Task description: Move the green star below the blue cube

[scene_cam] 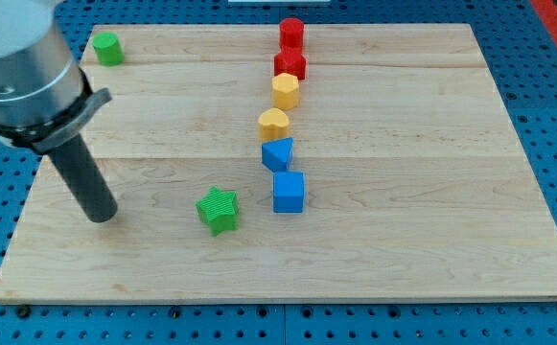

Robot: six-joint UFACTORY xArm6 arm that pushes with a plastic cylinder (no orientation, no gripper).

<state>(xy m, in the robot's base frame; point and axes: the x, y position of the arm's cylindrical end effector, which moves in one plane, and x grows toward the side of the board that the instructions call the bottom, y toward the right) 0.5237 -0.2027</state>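
Rod's lower end, my tip (101,217), sits on the board (403,259) at lower left of frame, holding nothing, well apart from the green star (218,210) on its right. Green star lies lower centre, near the blue cube (289,192) and slightly lower-left of it. Arm housing cut off at upper left. Other blue block (277,153): shape unclear.
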